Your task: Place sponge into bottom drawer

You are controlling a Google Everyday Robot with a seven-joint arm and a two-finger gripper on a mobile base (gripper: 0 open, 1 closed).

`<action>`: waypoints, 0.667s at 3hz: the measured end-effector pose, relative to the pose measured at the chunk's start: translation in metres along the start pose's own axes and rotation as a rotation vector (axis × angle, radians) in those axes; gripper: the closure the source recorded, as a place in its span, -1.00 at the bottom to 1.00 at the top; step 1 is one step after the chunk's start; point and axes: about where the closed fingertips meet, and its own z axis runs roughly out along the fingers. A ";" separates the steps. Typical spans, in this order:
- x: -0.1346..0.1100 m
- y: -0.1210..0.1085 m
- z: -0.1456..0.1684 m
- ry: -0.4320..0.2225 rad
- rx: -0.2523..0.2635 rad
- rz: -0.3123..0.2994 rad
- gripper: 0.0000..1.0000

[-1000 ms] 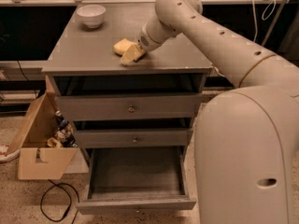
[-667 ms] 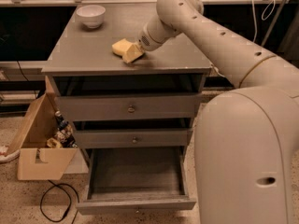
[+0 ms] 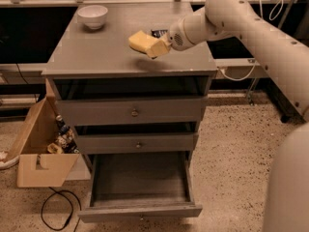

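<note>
The pale yellow sponge (image 3: 144,43) is held in my gripper (image 3: 161,46), lifted a little above the grey cabinet top (image 3: 96,50), right of centre. The gripper is shut on the sponge's right end. The bottom drawer (image 3: 140,182) stands pulled out at the foot of the cabinet, its grey tray showing nothing inside. It lies well below and in front of the sponge.
A white bowl (image 3: 92,16) sits at the cabinet top's back left. A flat black device (image 3: 159,32) lies behind the sponge. The two upper drawers (image 3: 133,111) are shut. An open cardboard box (image 3: 41,144) with items stands left of the cabinet, with a black cable (image 3: 55,209) on the floor.
The gripper has lifted the sponge off the cabinet top and carried it a little to the right.
</note>
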 end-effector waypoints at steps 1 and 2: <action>0.025 0.023 -0.064 -0.013 -0.005 -0.035 1.00; 0.061 0.057 -0.096 -0.002 -0.092 -0.087 1.00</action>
